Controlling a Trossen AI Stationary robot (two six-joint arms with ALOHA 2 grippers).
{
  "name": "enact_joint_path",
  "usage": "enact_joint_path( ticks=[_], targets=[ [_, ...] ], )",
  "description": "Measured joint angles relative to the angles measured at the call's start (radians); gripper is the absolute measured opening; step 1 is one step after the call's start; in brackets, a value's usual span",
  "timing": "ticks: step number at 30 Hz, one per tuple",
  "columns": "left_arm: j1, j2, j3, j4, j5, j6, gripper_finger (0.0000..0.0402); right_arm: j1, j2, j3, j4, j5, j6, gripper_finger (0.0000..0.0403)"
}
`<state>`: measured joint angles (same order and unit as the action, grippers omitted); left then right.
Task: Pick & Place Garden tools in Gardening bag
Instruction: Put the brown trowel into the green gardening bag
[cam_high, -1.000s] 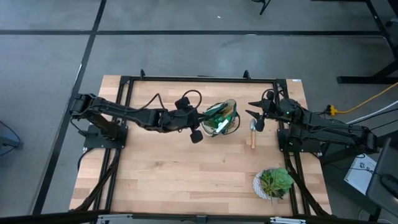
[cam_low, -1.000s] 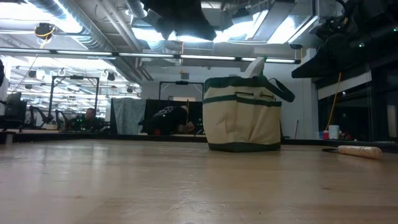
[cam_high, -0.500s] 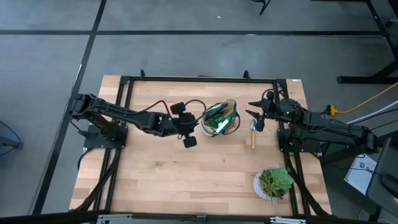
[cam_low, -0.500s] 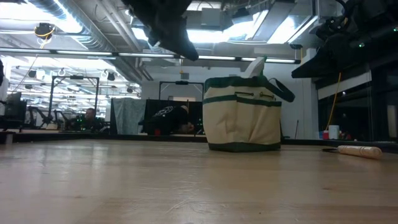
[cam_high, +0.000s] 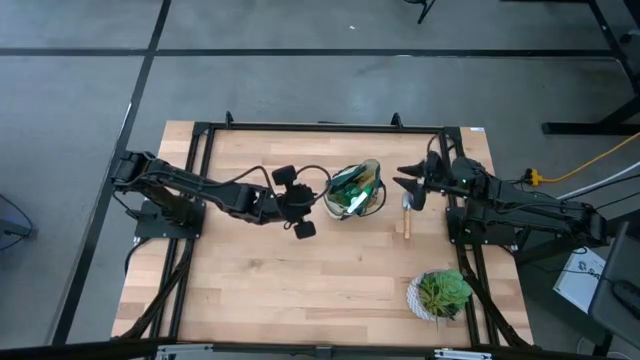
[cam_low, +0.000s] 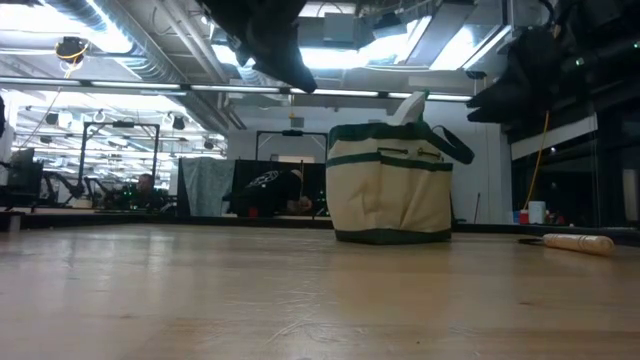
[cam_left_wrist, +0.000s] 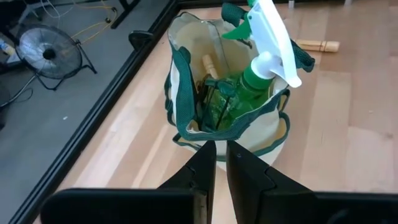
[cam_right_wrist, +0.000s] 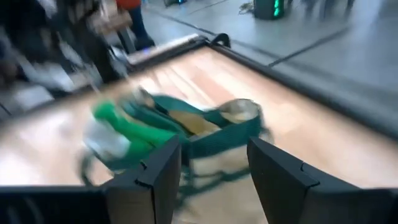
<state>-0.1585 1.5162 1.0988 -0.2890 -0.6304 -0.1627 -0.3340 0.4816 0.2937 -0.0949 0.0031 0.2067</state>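
The beige gardening bag (cam_high: 355, 190) with green trim stands upright on its base in the middle of the table; it also shows in the low view (cam_low: 390, 185). The green spray bottle (cam_left_wrist: 249, 84) stands in it, white head up, beside a wooden tool handle (cam_left_wrist: 208, 64). Another wooden-handled tool (cam_high: 406, 218) lies flat on the table right of the bag; rake or trowel, I cannot tell. My left gripper (cam_high: 312, 200) is shut and empty, left of the bag. My right gripper (cam_high: 402, 180) is open and empty, raised to the right of the bag, over that tool's metal end.
A green leafy plant in a white pot (cam_high: 438, 295) stands near the table's front right corner. A black frame (cam_high: 320, 127) runs along the table's far edge and sides. The wood in front of the bag (cam_high: 300, 290) is bare.
My left gripper has drawn back from the bag toward the table's left edge, still shut. My right gripper has stayed about where it was. The bag and the tool on the table have stayed put.
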Motion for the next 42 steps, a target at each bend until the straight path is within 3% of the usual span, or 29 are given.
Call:
enact_joint_path(
  ticks=[3, 8, 13, 20, 28, 39, 42],
  targets=[
    [-0.003, 0.000, 0.000, 0.000, 0.000, 0.000, 0.0031, 0.000, 0.001, 0.000, 0.026, -0.025, 0.205, 0.0185],
    [-0.004, 0.000, 0.000, 0.000, 0.002, -0.016, 0.0031, 0.000, 0.000, 0.000, 0.026, -0.077, 0.377, 0.0185],
    [-0.022, 0.000, 0.000, 0.000, 0.001, -0.035, 0.0031, 0.000, 0.005, 0.000, 0.017, -0.221, 0.574, 0.0185],
    [-0.053, 0.000, 0.000, -0.001, -0.004, -0.034, 0.0031, 0.001, 0.029, 0.000, -0.221, -0.396, 0.741, 0.0185],
    [-0.064, 0.000, 0.000, -0.007, -0.005, -0.037, 0.0031, 0.001, 0.069, 0.000, -0.578, -0.383, 0.782, 0.0185],
    [-0.064, 0.000, 0.000, -0.007, 0.000, -0.061, 0.0031, 0.001, 0.196, 0.000, -0.612, -0.137, 0.671, 0.0185],
    [-0.063, 0.000, 0.000, -0.007, 0.000, -0.061, 0.0031, 0.001, 0.250, 0.000, -0.593, -0.131, 0.671, 0.0185]
  ],
)
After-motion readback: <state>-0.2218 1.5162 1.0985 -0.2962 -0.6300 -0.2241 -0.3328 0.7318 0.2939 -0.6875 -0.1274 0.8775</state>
